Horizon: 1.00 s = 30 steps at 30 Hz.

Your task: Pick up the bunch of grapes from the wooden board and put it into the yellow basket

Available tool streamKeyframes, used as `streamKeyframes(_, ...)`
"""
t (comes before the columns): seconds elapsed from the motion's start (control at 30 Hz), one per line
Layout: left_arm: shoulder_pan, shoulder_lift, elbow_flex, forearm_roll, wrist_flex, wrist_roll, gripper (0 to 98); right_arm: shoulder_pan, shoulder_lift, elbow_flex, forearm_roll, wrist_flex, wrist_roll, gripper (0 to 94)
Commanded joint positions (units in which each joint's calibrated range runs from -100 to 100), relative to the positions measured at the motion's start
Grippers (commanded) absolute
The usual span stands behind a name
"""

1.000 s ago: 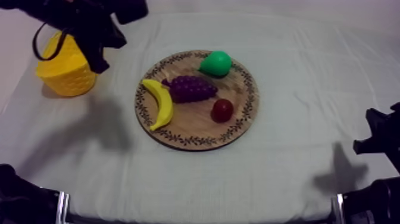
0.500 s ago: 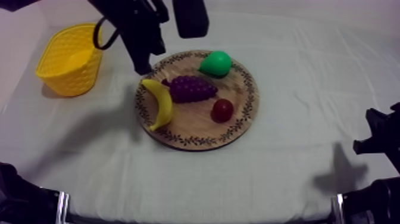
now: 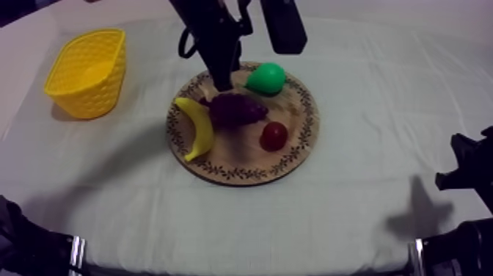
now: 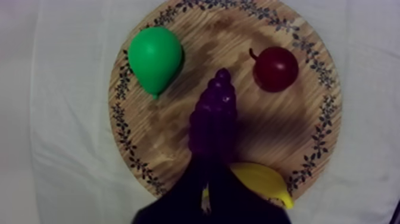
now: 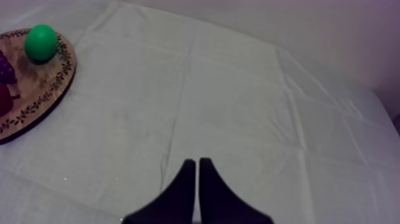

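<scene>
The purple bunch of grapes [image 3: 238,110] lies in the middle of the round wooden board [image 3: 242,160], between the banana [image 3: 196,126] and the small red fruit [image 3: 274,136]. My left gripper [image 3: 224,85] hangs over the board's far side, just above the stem end of the bunch. In the left wrist view its fingers lie together as a narrow wedge [image 4: 208,167] over the wide end of the grapes [image 4: 214,113], shut on nothing. The yellow basket [image 3: 84,70] stands at the far left, with nothing in it. My right gripper [image 5: 195,162] is shut over bare cloth.
A green pear [image 3: 265,77] lies on the board's far edge, close to the left arm. My right arm [image 3: 469,172] rests low at the right edge of the table. Bare cloth stretches between board and basket.
My left arm has swung right from over the basket to over the board, and now hangs above the grapes. The fruit, the basket and the right arm have not moved.
</scene>
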Motion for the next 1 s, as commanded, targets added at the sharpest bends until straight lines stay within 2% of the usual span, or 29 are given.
streamKeyframes(0.0, -0.02, 0.55, -0.77, 0.01, 0.16, 0.37, 9.1, -0.01, 0.0, -0.04, 0.0, 0.0, 0.0, 0.3)
streamKeyframes(0.17, -0.19, 1.35, -2.38, -0.24, 1.39, 1.07, 14.4, -0.01, 0.0, -0.04, 0.0, 0.0, 0.0, 0.3)
streamKeyframes(0.27, -0.27, 1.23, -2.64, -0.62, 2.6, 1.57, 21.0, -0.01, 0.0, -0.04, 0.0, 0.0, 0.0, 0.3)
streamKeyframes(0.37, -0.35, 0.97, -2.76, -0.86, 3.81, 2.06, 31.5, -0.01, 0.0, -0.04, 0.0, 0.0, 0.0, 0.3)
streamKeyframes(0.47, -0.42, 0.72, -2.84, -1.03, 4.72, 2.71, 50.5, -0.01, 0.0, -0.04, 0.0, 0.0, 0.0, 0.3)
streamKeyframes(0.57, -0.5, 0.54, -2.7, -1.14, 5.29, 3.27, 63.2, -0.01, 0.0, -0.04, 0.0, 0.0, 0.0, 0.3)
streamKeyframes(0.77, -0.39, 0.06, -1.41, -1.24, 5.55, 3.74, 80.0, -0.01, 0.0, -0.04, 0.0, 0.0, 0.0, 0.3)
streamKeyframes(0.97, 0.11, -0.17, -0.62, -1.41, 5.58, 4.24, 90.7, -0.01, 0.0, -0.04, 0.0, 0.0, 0.0, 0.3)
